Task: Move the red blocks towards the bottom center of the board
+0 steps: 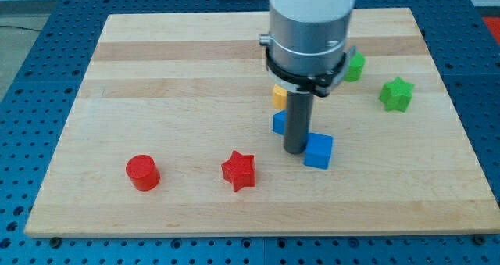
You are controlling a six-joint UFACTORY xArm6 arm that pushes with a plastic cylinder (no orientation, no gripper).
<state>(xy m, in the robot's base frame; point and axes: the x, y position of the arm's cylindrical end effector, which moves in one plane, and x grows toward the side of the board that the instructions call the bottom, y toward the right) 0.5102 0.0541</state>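
A red cylinder (143,173) stands near the board's bottom left. A red star (239,170) lies to its right, left of the bottom centre. My tip (294,150) rests on the board to the right of and a little above the red star, well apart from it. The tip sits between a blue cube (319,150), touching or almost touching its left side, and a second blue block (279,123) partly hidden behind the rod.
A yellow block (279,95) is partly hidden behind the rod. A green star (396,94) lies at the right. Another green block (355,66) peeks out beside the arm's body. The wooden board (156,85) sits on a blue perforated table.
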